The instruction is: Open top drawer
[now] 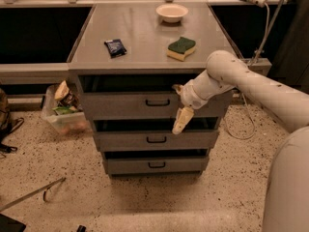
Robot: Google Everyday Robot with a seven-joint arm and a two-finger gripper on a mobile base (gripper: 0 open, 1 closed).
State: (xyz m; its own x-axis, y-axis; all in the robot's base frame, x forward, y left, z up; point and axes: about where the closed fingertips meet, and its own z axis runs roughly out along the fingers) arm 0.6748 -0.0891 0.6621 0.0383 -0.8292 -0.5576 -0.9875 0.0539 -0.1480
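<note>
The top drawer point(125, 105) is the widest grey front of three, just under the grey cabinet top point(145, 42), with a small black loop handle point(158, 102) at its centre. A dark gap shows above its front. My gripper point(179, 105) is at the drawer front, just right of the handle. It looks open: one cream finger point(182, 121) hangs down over the front's lower edge and the other shows at the upper edge. It holds nothing.
Two narrower drawers point(156, 140) sit below. On the cabinet top lie a dark packet point(115, 47), a green-and-yellow sponge point(181, 48) and a white bowl point(172, 12). A clear bin of snacks point(63, 111) stands on the floor at left. A cable point(241, 124) hangs at right.
</note>
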